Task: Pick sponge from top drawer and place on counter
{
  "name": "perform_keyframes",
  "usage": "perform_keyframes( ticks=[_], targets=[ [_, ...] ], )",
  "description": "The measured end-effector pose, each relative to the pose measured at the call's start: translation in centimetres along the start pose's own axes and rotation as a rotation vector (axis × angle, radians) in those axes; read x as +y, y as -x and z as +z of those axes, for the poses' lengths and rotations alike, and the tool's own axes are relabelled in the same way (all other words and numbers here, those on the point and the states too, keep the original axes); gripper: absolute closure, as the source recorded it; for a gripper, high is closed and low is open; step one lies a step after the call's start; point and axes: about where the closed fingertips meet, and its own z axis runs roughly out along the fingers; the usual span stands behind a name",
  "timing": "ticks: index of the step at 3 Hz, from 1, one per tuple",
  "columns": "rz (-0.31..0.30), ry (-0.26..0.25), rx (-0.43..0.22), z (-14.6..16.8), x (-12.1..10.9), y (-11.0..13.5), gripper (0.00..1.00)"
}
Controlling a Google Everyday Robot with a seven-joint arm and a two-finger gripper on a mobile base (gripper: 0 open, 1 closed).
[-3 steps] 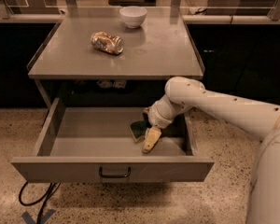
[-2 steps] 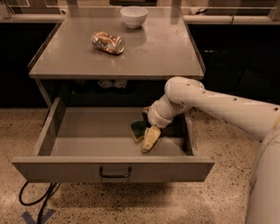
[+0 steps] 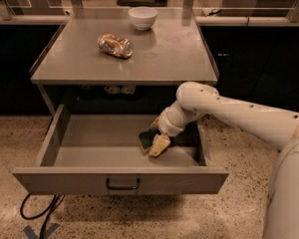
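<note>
The top drawer is pulled fully open below the counter. The sponge, dark green with a yellow edge, sits tilted at the right middle of the drawer floor. My gripper reaches down into the drawer from the right and is right against the sponge's right side, partly covering it. The white arm crosses over the drawer's right wall.
A shiny dented can lies on the counter's left middle and a white bowl stands at its back. A dark cable loops on the speckled floor by the drawer's left front corner. A pale ledge runs behind.
</note>
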Motion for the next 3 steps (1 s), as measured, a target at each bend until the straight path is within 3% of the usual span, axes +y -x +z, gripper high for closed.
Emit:
perform_keyframes(
  ticks=[1, 2, 3],
  targets=[
    [-0.008, -0.043, 0.007, -1.8, 1.2, 0.7, 0.65],
    [-0.033, -0.155, 0.045, -5.9, 3.4, 2.9, 0.88],
    [-0.061, -0.246, 0.107, -11.8, 5.1, 6.2, 1.00]
  ],
)
